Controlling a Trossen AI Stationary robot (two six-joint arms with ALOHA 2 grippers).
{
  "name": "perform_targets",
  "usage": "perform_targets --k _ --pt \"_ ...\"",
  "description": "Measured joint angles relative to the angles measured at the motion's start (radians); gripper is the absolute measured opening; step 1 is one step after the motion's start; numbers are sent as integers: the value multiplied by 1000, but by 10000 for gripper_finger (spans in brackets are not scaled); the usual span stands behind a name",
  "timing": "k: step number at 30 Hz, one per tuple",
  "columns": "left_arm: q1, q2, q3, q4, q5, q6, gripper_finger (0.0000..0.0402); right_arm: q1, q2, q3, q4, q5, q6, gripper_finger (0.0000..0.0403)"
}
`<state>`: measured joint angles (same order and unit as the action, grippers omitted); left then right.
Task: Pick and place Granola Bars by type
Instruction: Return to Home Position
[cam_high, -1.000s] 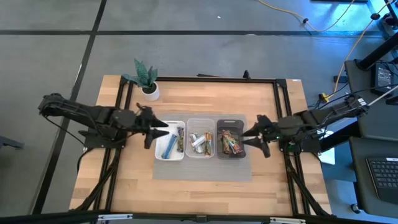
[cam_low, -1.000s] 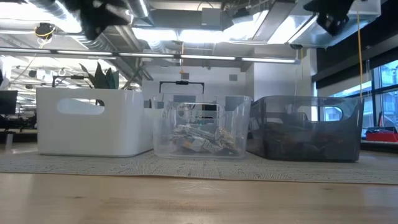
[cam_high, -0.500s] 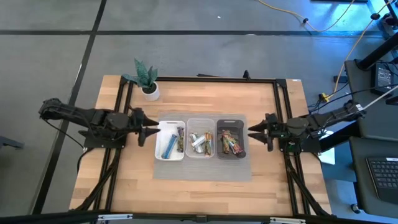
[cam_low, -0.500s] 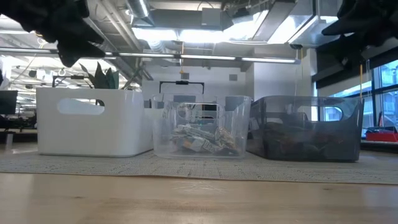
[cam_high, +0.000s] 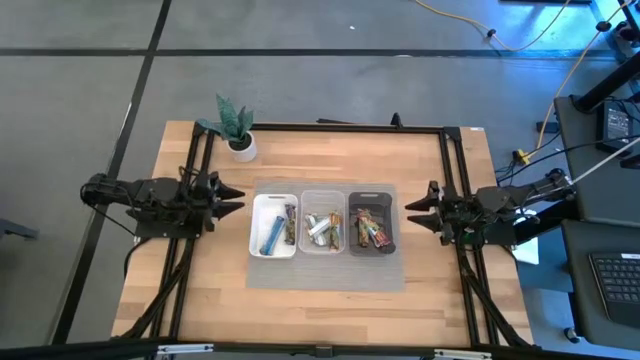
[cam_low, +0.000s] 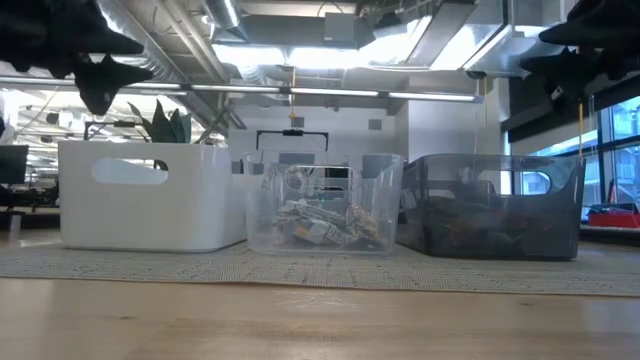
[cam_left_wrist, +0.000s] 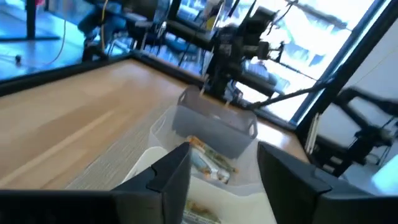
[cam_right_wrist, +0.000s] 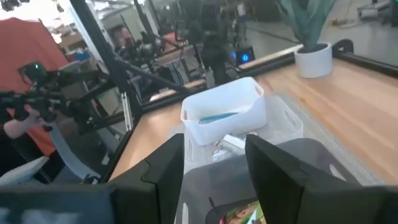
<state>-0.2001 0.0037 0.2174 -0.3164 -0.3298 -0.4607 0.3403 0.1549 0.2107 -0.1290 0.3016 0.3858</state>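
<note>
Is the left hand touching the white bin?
Apart. The low view shows the left hand hanging clear above the white bin, with open air between them.

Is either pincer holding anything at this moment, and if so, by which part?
Nothing is held. The left pincer and the right pincer are both open and empty.

Lab: ceiling ducts (cam_low: 255, 72), framed workbench (cam_high: 340, 160)

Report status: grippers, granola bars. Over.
Left gripper open, empty, beside white tray. Right gripper open, empty, beside dark tray. Granola bars in those and the clear tray. Nothing in the way.
</note>
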Motion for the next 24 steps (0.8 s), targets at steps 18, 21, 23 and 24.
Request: perform_targets --k 18,21,23,24 --pt "169 -4 -32 45 18 102 175 -265 -154 -204 201 -79 -183 174" --pt "206 -4 -32 47 82 118 176 -352 -154 -204 175 -159 -186 174" --pt "228 -4 -33 54 109 128 174 -404 -154 -204 166 -226 -186 174" --pt "238 -4 -45 76 114 131 173 -426 -153 -204 162 -257 -187 174"
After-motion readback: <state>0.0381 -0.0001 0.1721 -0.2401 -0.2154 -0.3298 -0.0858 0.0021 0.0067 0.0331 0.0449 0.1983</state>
